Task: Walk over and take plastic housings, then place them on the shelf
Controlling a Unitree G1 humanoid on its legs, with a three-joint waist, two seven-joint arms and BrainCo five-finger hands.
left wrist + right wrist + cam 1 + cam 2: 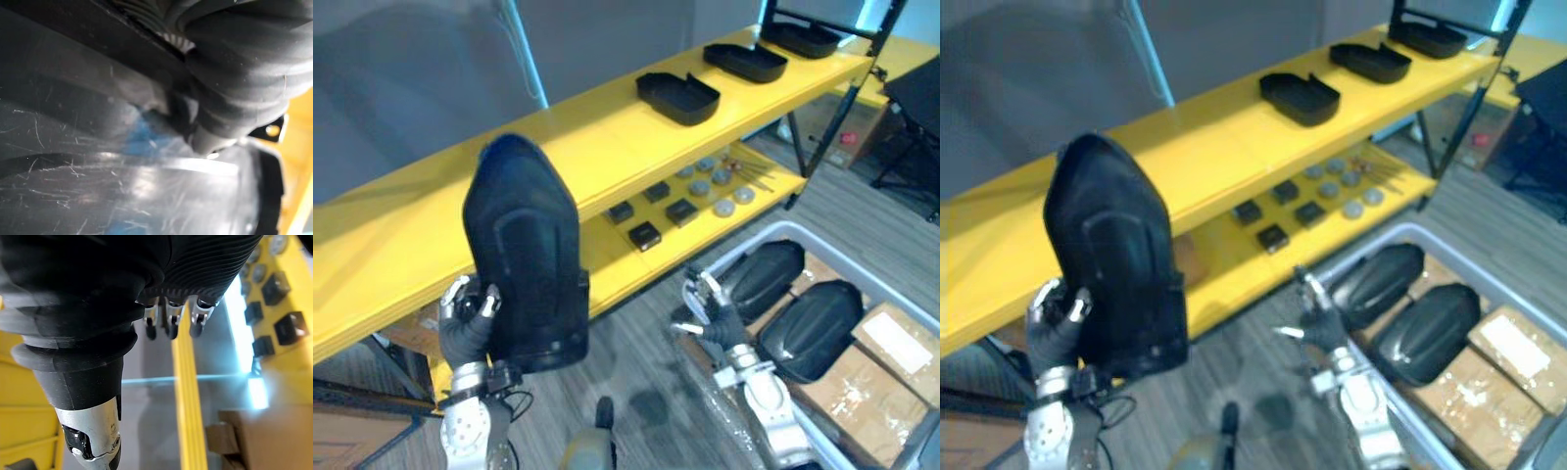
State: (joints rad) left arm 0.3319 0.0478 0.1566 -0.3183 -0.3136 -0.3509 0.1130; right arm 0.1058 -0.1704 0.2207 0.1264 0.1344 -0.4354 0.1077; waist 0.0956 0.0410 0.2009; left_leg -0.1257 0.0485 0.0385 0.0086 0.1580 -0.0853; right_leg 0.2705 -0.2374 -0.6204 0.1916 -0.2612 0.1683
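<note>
My left hand point(465, 328) is shut on the lower edge of a black plastic housing point(524, 255). It holds the housing upright in front of the yellow shelf point(607, 137). The housing's scratched surface point(122, 196) lies right against that hand's ribbed cover point(234, 58). Three more housings lie on the top shelf: one in the middle point(677, 96) and two further right point(744, 61), point(800, 37). My right hand point(715, 318) is open with fingers point(171, 323) spread, holding nothing. It hovers at the near rim of a grey bin point(773, 233) holding two housings point(761, 277), point(811, 328).
The lower shelf carries small black blocks point(646, 235) and grey discs point(720, 186). Cardboard boxes point(891, 343) sit in the bin beside the housings. A black frame post point(837, 108) stands at the shelf's right end. Grey floor lies between the shelf and the bin.
</note>
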